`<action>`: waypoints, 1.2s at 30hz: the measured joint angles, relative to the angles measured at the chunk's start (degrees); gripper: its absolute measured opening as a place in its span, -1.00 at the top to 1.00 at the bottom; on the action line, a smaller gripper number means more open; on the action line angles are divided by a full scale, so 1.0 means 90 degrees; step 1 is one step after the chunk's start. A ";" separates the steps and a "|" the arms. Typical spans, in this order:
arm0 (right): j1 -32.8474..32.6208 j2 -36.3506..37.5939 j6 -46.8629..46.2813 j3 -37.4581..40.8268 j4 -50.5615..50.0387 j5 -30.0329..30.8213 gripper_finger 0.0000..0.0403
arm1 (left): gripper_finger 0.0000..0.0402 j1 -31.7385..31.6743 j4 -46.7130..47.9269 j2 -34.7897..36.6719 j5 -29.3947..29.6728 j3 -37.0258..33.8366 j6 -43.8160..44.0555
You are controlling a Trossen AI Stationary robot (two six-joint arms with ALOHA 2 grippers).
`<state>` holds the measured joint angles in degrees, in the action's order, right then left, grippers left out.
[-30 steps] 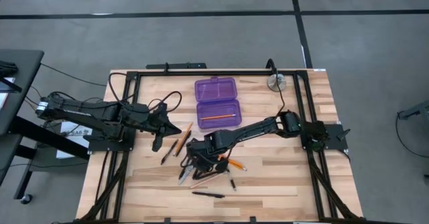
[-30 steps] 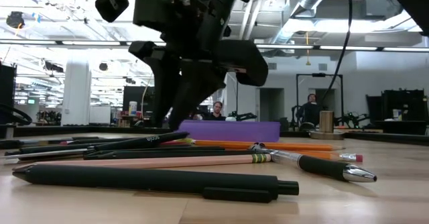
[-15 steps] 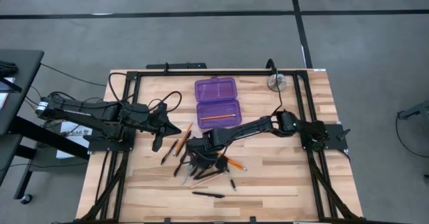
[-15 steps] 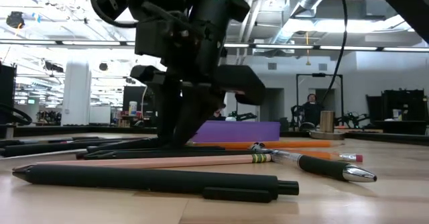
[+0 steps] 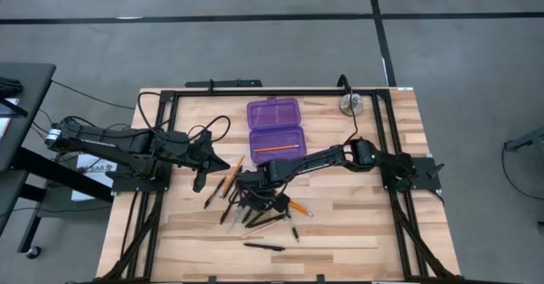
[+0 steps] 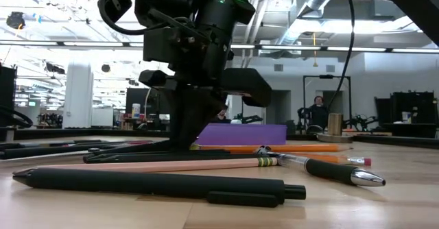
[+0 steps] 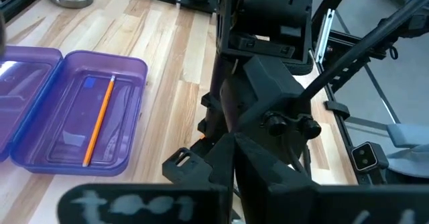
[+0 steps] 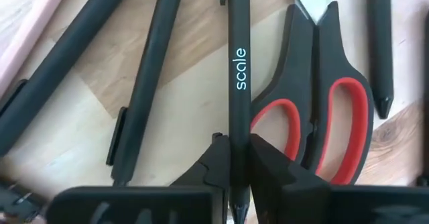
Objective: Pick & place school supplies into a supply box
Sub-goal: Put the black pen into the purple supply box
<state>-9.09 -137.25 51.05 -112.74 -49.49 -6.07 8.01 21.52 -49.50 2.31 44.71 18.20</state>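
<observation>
Pinching a slim black pen (image 8: 239, 83) printed "scale", the right gripper (image 8: 239, 167) sits down on the wooden table (image 5: 357, 224) amid the scattered pile — its fingers clamp the barrel, just beside the red-and-black-handled scissors (image 8: 328, 110). Near the pile lies the open translucent purple plastic pencil case (image 5: 275, 127), one thin orange pencil (image 7: 98, 120) inside. The left gripper (image 5: 201, 182) hangs closed, empty, beside the pile.

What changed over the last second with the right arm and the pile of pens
The right gripper came down into the pile and closed its fingers on a black pen printed "scale", lying beside the scissors. The pen is still on the table. The left gripper, the purple box and the pencil in it stayed put.
</observation>
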 joint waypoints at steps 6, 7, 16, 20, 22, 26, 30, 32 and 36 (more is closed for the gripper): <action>-0.0048 0.0005 -0.0039 -0.0401 -0.0709 0.0048 0.94 | 1.00 0.0000 0.0000 -0.0002 0.0002 0.0000 -0.0002; -0.0050 0.0005 -0.0114 -0.0493 -0.0791 0.0049 0.94 | 1.00 0.0000 0.0000 -0.0002 0.0002 0.0000 0.0000; 0.0163 0.0021 -0.0449 -0.1777 -0.2257 0.0327 0.93 | 1.00 0.0000 0.0002 -0.0002 0.0007 0.0000 0.0052; 0.0674 0.0022 -0.0876 -0.2226 -0.3416 0.0330 0.93 | 1.00 0.0000 0.0002 -0.0001 0.0007 0.0000 0.0209; 0.0964 0.0022 -0.1071 -0.2277 -0.3793 0.0255 0.93 | 1.00 -0.0002 0.0003 0.0000 0.0022 0.0000 0.0228; 0.1504 0.0075 -0.1389 -0.2248 -0.4140 -0.0057 0.93 | 1.00 -0.0001 0.0089 -0.0002 -0.0036 0.0000 0.0231; 0.1971 0.0125 -0.1311 -0.2236 -0.3984 -0.0029 0.93 | 1.00 0.0001 0.0316 -0.0001 -0.0004 0.0000 0.0226; 0.2200 0.0148 -0.1290 -0.2236 -0.3748 -0.0031 0.93 | 1.00 0.0000 0.0353 0.0000 0.0000 0.0000 0.0223; 0.2633 0.0148 -0.1293 -0.2236 -0.3612 -0.0010 0.93 | 1.00 0.0002 0.0378 -0.0002 -0.0003 0.0000 0.0226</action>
<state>14.61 -135.92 39.41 -132.86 -82.00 -6.16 8.03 24.92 -49.51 2.28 44.71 20.23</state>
